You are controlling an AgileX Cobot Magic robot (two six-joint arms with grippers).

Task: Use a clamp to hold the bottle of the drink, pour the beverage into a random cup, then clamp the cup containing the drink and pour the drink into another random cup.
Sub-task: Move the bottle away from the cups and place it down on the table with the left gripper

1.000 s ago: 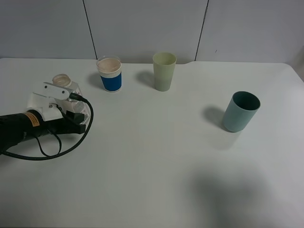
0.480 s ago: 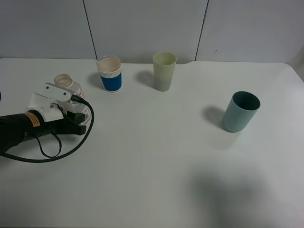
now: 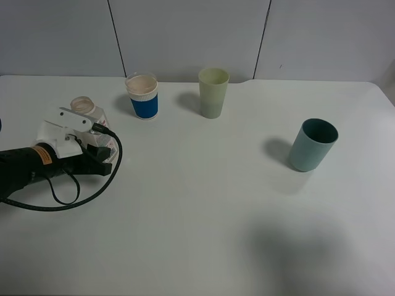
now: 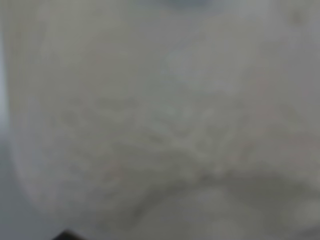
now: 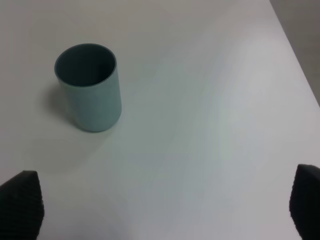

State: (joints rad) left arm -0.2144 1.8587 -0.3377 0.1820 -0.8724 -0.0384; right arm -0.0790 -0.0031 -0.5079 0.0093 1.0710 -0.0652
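A clear drink bottle (image 3: 82,106) with an open top stands at the far left of the table, between the fingers of my left gripper (image 3: 97,150). The gripper looks shut on it. In the left wrist view the bottle (image 4: 160,120) fills the frame as a pale blur. A blue cup (image 3: 142,97) with a white rim, a pale green cup (image 3: 213,93) and a teal cup (image 3: 313,145) stand upright. My right gripper (image 5: 162,205) is open and empty, above and short of the teal cup (image 5: 90,87). It is out of the exterior view.
A white table (image 3: 203,209) holds everything. A black cable (image 3: 92,194) loops from the left arm onto the table. A grey panelled wall (image 3: 185,31) runs along the far edge. The table's right edge (image 5: 295,55) lies close to the teal cup.
My left gripper and the bottle have stayed in place. The cups have not moved.
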